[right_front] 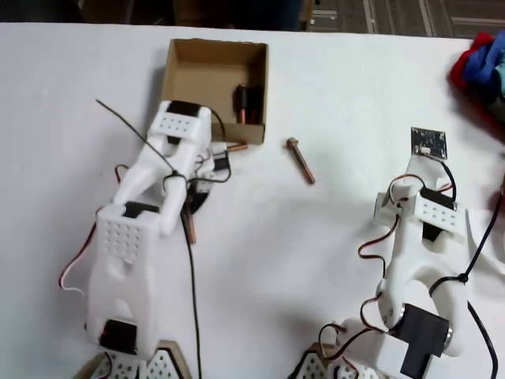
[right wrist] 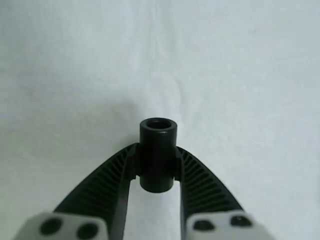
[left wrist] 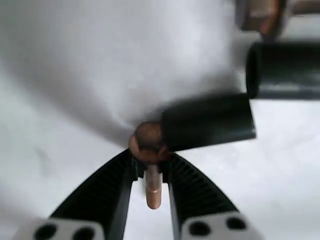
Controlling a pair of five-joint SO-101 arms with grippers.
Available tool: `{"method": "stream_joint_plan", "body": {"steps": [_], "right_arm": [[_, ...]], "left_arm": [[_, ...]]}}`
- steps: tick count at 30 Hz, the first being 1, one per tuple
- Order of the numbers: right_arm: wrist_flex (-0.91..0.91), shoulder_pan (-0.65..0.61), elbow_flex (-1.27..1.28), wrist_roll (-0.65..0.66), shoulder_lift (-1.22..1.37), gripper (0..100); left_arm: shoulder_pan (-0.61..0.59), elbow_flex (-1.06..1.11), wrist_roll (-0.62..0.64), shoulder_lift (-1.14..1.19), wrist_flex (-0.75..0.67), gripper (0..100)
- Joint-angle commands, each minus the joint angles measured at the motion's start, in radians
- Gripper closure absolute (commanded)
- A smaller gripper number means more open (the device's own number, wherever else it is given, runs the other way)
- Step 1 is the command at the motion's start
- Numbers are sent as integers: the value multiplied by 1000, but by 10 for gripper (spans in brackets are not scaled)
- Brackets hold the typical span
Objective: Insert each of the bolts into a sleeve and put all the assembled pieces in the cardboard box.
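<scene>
My left hand (left wrist: 150, 161) clamps a bolt (left wrist: 153, 192) just outside the box (right_front: 178, 75); my right hand (right wrist: 158, 161) grips a sleeve (right wrist: 159, 136) over the tabletop (right_front: 316, 253). A second bolt (right_front: 301, 160) lies loose between them.

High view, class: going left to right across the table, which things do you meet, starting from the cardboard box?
cardboard box → loose bolt → right arm → bundle of red and blue cloth
</scene>
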Motion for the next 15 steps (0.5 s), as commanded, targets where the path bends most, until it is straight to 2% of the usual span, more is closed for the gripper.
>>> {"method": "stream_joint_plan", "body": {"steps": [1,10,15], "right_arm": [[-10,-8,-6,-6,-2,978],[-10,-10,-6,-6,-2,978],[-10,-5,-6,-6,-2,978]], "left_arm": [[-58,-28,6,-3,-55,963],[-83,-24,5,0,-75,952],[-83,-35,-40,69,-106,849]]}}
